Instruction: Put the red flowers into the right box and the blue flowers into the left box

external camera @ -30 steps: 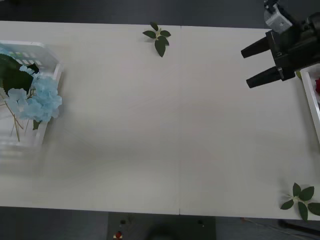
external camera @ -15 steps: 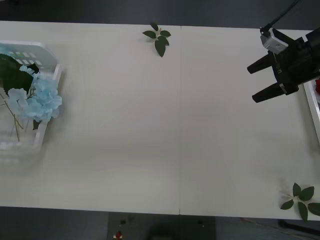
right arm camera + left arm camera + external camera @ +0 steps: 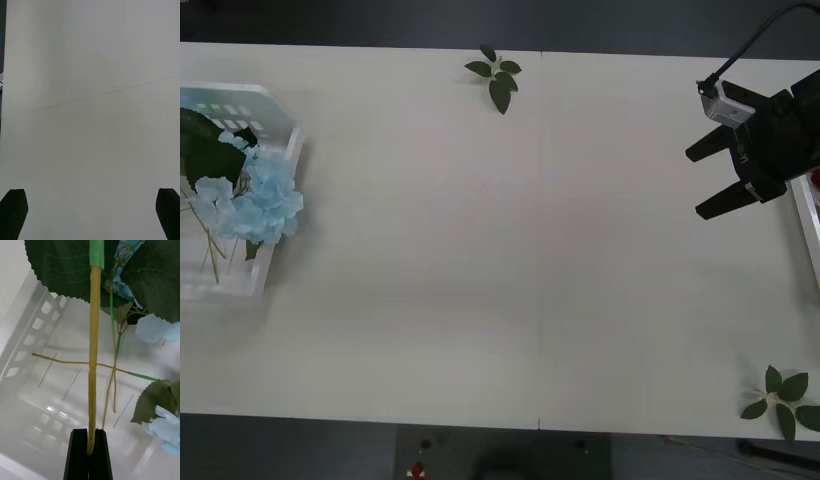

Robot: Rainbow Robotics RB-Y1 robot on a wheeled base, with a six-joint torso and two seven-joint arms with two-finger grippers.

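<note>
Left gripper [image 3: 88,450] is pinching a light, stiff blue flowers [image 3: 255,200] stem end over left box [image 3: 280,125]; right gripper [image 3: 712,180] is hanging wide open, empty, upper right.

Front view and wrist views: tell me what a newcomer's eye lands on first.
The blue flowers spill over the rim of the left box at the table's left edge. In the left wrist view, the left claw is shut on a stem over that box. At the far right, the open right claw hovers over bare table, beside the right box.
</note>
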